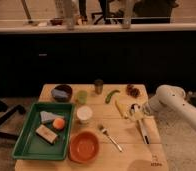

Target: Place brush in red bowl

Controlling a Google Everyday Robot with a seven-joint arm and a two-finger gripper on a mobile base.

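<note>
tool [137,111] above brush [143,130], fork [111,138] between it and red bowl [84,146]

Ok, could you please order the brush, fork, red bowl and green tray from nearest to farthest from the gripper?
The gripper hangs over the table's right side.
1. brush, right by it.
2. fork, to its left, mid-table.
3. red bowl, front centre.
4. green tray, far left.

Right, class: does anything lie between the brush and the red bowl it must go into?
Yes: the fork lies flat between the brush and the red bowl. The gripper is at the brush's head end.
</note>
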